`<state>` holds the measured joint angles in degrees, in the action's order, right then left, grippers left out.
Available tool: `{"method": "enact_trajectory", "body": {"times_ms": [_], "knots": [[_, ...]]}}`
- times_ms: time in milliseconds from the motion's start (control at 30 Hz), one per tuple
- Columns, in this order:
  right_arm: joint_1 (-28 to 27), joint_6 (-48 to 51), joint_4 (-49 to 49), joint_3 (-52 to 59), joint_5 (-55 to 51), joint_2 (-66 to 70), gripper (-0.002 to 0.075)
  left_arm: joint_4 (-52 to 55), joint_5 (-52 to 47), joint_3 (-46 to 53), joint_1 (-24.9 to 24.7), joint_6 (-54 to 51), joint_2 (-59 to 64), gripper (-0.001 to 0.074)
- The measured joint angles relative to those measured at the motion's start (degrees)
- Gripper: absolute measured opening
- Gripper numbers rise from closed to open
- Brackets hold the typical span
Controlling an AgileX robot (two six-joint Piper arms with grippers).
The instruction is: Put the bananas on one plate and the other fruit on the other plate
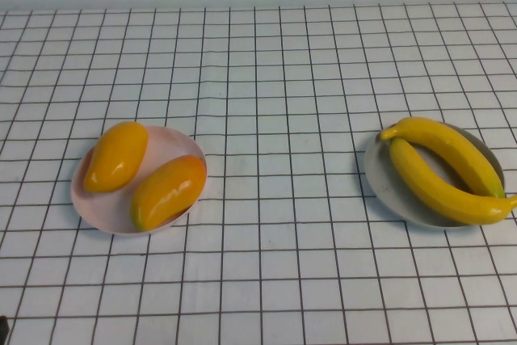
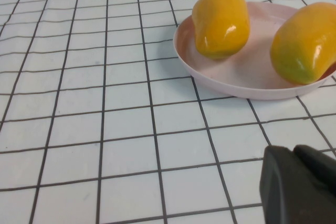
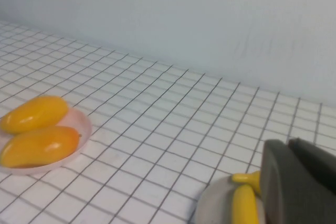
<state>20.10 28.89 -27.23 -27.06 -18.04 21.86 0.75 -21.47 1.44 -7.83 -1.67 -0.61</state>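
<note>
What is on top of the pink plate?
Two mango-like fruits lie side by side on the pink plate. They hide only part of the plate beneath them. The left gripper and right gripper are off to the sides.

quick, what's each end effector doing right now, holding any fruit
Left end effector: holds nothing, near the pink plate; closed.
Right end effector: holds nothing, by the bananas; closed.

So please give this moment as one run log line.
bananas: grey plate | mangoes: pink plate | left hand, right hand: withdrawn, beside plates
</note>
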Motion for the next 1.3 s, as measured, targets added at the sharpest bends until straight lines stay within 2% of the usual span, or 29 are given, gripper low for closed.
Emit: {"method": "enact_trajectory", "body": {"times_ms": [100, 367, 533, 600, 700, 767, 900, 967, 1067, 1300], "knots": [[0.0, 0.0, 1.0, 4.8, 5.9, -2.1, -0.0015, 0.0, 0.0, 0.0, 0.0, 0.0, 0.0, -0.0004], [-0.1, 1.0, 1.6, 11.6, 12.8, -2.8, -0.0015, 0.0, 0.0, 0.0, 0.0, 0.0, 0.0, -0.0004], [-0.2, 1.4, 1.6, 16.0, 25.5, -2.9, -0.0016, 0.0, 0.0, 0.0, 0.0, 0.0, 0.0, -0.0004], [-1.3, 1.3, 1.6, 18.5, 29.1, -3.8, -0.0016, 0.0, 0.0, 0.0, 0.0, 0.0, 0.0, -0.0004], [-6.7, -1.6, 3.2, 22.4, 30.5, -7.6, -0.0016, 0.1, 0.0, 0.0, 0.0, 0.0, 0.0, -0.0004], [-11.5, -5.5, 5.9, 24.2, 30.2, -10.3, -0.0016, 0.1, 0.0, 0.0, 0.0, 0.0, 0.0, -0.0004], [-20.5, -19.8, 13.0, 27.6, 25.0, -16.4, -0.0016, 0.1, 0.0, 0.0, 0.0, 0.0, 0.0, -0.0004], [-22.5, -25.7, 15.6, 28.3, 21.3, -19.1, -0.0016, 0.1, 0.0, 0.0, 0.0, 0.0, 0.0, -0.0004], [-22.8, -30.9, 18.0, 28.4, 13.2, -22.0, -0.0016, 0.1, 0.0, 0.0, 0.0, 0.0, 0.0, -0.0004], [-16.9, -33.1, 21.1, 28.6, 1.8, -22.3, -0.0016, 0.1, 0.0, 0.0, 0.0, 0.0, 0.0, -0.0004]]}}
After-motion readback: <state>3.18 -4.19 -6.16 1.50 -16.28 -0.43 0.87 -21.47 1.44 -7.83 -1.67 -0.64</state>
